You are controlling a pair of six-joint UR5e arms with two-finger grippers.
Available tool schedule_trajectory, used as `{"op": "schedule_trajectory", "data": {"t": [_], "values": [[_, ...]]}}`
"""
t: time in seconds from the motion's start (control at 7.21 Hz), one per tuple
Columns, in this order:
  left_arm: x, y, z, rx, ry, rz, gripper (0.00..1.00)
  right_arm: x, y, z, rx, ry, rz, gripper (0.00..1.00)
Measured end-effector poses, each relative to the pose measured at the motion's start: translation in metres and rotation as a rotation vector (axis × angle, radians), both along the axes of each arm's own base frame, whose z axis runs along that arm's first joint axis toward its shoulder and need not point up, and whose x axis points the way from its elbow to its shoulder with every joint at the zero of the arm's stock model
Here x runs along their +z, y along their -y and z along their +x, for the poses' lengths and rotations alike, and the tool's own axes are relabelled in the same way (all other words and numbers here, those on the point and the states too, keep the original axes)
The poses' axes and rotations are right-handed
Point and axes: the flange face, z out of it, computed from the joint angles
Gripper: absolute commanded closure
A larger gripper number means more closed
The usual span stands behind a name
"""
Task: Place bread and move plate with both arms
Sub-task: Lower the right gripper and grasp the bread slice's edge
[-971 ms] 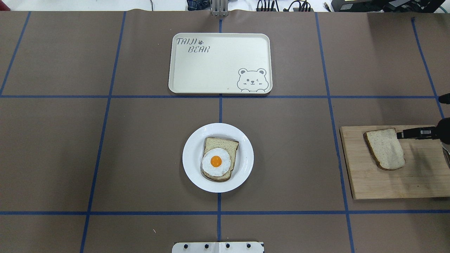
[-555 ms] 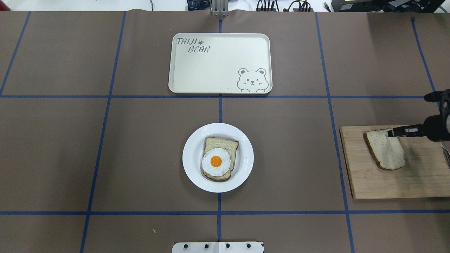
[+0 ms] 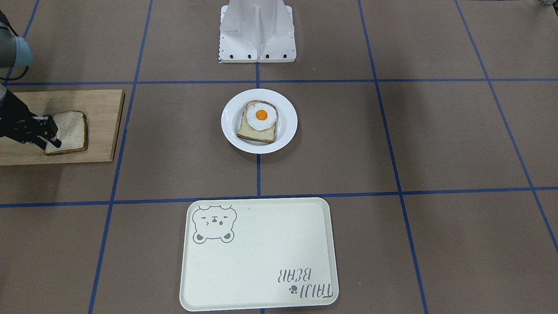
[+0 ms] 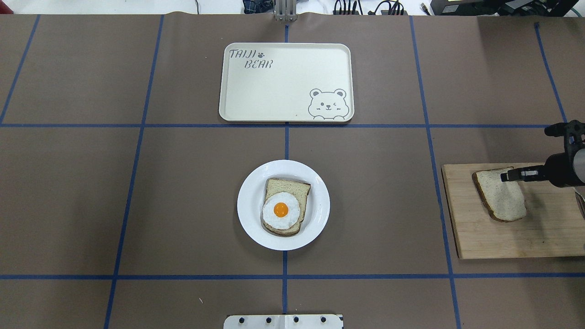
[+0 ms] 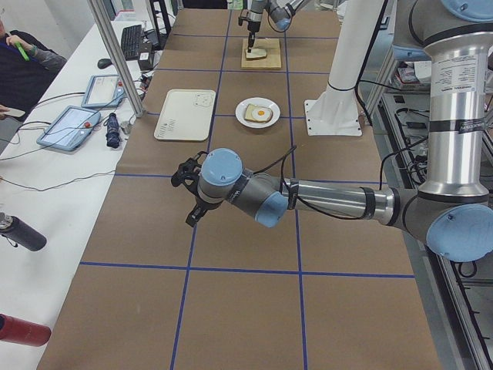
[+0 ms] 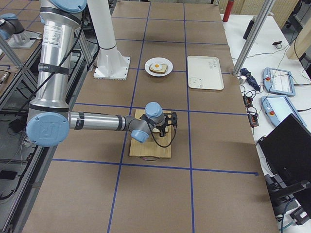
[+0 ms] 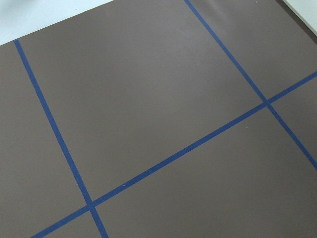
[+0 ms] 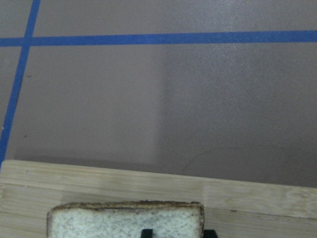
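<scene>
The plain bread lies flat on a wooden cutting board at the table's right edge. My right gripper reaches in from the right, over the slice's far right corner. It also shows in the front view, above the bread. In the right wrist view two black fingertips stand apart at the bottom edge, and the bread looks ungripped. The white plate sits at centre and holds a slice with a fried egg. My left gripper hovers far to the left; it is wide open.
The cream bear tray lies beyond the plate, across a blue tape line. The white robot base sits at the near edge. Brown table with blue grid lines fills the left wrist view.
My right gripper has moved left, from the slice's right edge to over its far right corner. The bread, plate and tray have not moved.
</scene>
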Motion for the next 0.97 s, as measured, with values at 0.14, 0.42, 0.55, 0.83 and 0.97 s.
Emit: {"op": "schedule_trajectory", "data": {"t": [0.14, 0.42, 0.55, 0.83, 0.97], "values": [[0.0, 0.0, 0.0, 0.0, 0.0, 0.0, 0.01, 0.0, -0.001, -0.001, -0.004, 0.002, -0.001, 1.0], [0.0, 0.0, 0.0, 0.0, 0.0, 0.0, 0.01, -0.004, -0.001, 0.003, -0.009, 0.014, -0.002, 1.0], [0.0, 0.0, 0.0, 0.0, 0.0, 0.0, 0.01, -0.005, 0.0, 0.006, -0.01, 0.02, -0.005, 1.0], [0.0, 0.0, 0.0, 0.0, 0.0, 0.0, 0.01, -0.009, 0.005, 0.026, -0.007, 0.058, -0.026, 1.0], [0.0, 0.0, 0.0, 0.0, -0.001, 0.0, 0.01, -0.014, 0.009, 0.045, -0.01, 0.096, -0.037, 1.0]]}}
